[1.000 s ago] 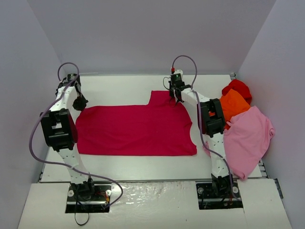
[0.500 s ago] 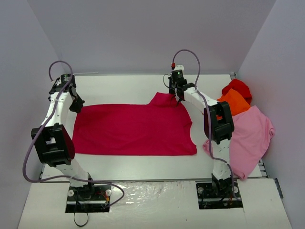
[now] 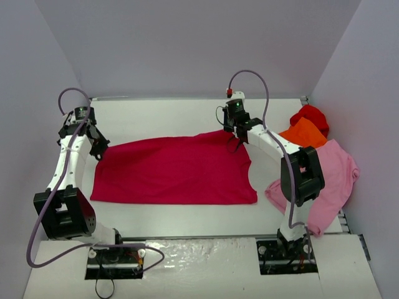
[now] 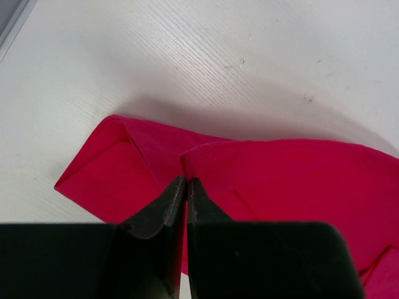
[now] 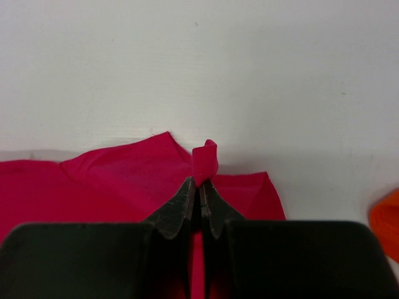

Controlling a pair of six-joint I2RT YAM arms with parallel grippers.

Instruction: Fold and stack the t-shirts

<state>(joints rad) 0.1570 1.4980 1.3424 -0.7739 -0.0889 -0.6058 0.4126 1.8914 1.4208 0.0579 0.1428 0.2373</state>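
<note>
Far hem now lifted. Left gripper [image 4: 186, 180] and right gripper [image 5: 198, 184], both pinching the raspberry-red t-shirt [image 3: 174, 171], should draw it nearward evenly, cloth taut between them.

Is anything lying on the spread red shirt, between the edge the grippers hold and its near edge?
Nothing visible. The left gripper and right gripper pinch the raspberry-red shirt at its far edge, and its surface is bare. The pink shirt lies off to the right.
</note>
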